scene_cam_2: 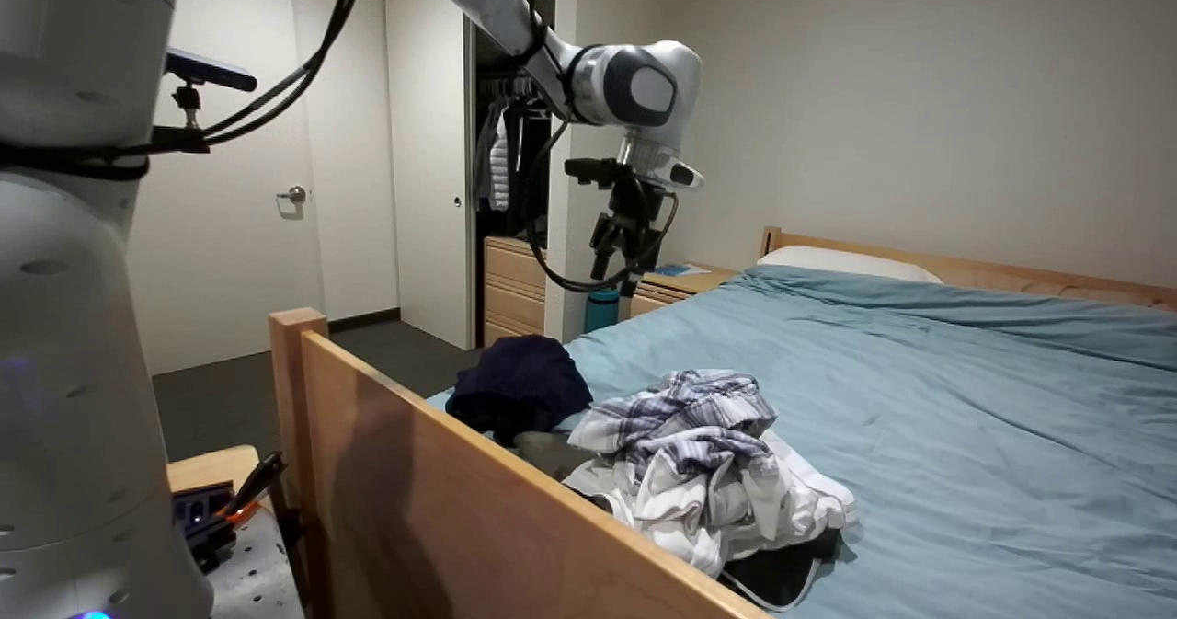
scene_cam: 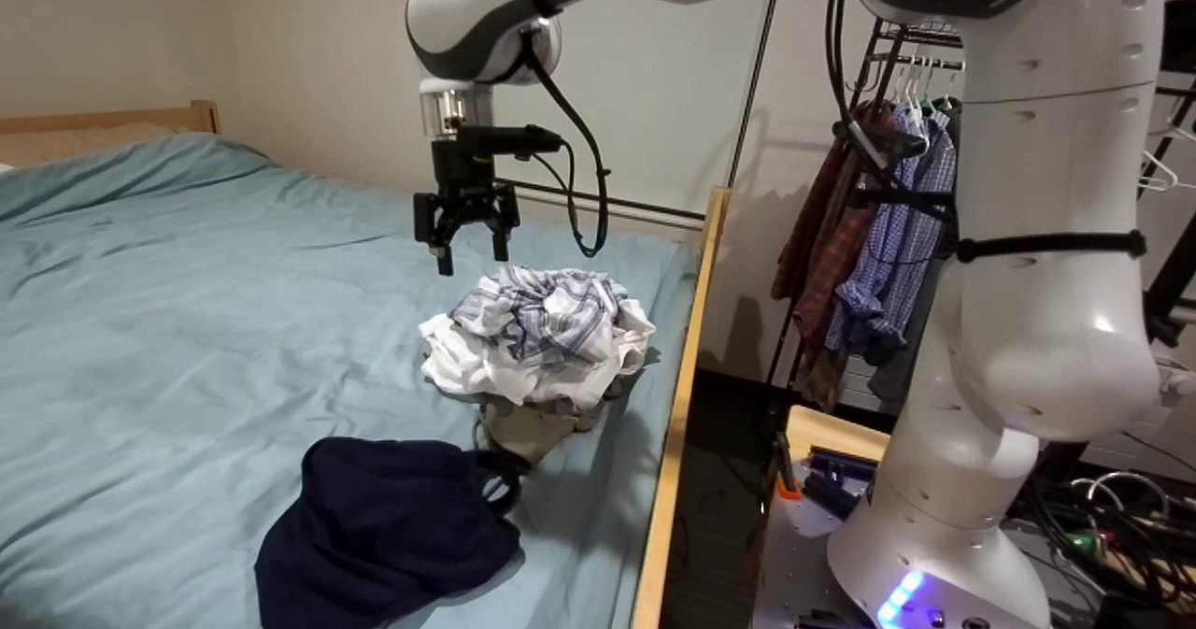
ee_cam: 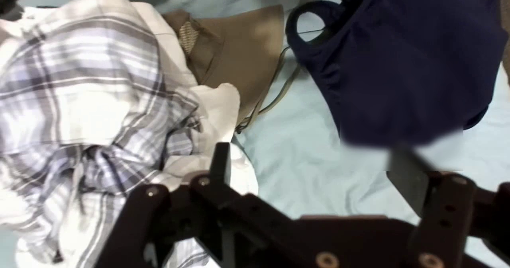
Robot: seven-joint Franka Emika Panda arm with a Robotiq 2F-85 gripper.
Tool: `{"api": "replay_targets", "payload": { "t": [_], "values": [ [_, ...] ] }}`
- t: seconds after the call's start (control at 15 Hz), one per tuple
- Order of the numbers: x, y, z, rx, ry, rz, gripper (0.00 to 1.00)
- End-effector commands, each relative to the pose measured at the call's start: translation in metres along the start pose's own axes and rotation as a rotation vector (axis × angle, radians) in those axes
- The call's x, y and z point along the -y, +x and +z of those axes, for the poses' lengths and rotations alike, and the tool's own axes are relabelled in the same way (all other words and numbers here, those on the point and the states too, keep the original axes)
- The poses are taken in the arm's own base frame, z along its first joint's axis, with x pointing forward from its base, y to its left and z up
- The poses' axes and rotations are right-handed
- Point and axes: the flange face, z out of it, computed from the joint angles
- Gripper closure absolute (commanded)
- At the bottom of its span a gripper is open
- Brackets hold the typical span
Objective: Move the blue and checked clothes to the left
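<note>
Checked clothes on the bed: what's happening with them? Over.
End effector open and empty, above the bed. Checked clothes heaped on white cloth, not gripped. Nothing seen blocking in between.

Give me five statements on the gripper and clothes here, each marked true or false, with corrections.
1. The gripper is open. True.
2. The checked garment lies on white cloth. True.
3. The gripper is holding the checked garment. False: it holds nothing.
4. A brown item shows between the checked garment and the dark blue garment. True.
5. The dark blue garment is on top of the checked garment. False: it lies apart, on the bed.
</note>
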Motion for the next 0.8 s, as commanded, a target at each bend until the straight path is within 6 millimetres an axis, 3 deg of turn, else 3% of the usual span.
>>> {"api": "replay_targets", "payload": {
  "t": [0.0, 0.13, 0.2, 0.27, 0.47, 0.73],
  "values": [
    [0.0, -0.004, -0.009, -0.016, -0.015, 0.003, 0.0],
    [0.003, -0.009, -0.017, -0.03, -0.024, 0.001, 0.0],
    [0.016, -0.006, -0.013, -0.041, -0.047, 0.016, 0.0],
    [0.016, -0.001, -0.013, -0.06, -0.059, 0.065, 0.0],
    [-0.004, 0.017, -0.006, -0.117, -0.084, 0.119, 0.0],
    [-0.04, 0.043, 0.021, -0.168, -0.097, 0.139, 0.0]
  ]
}}
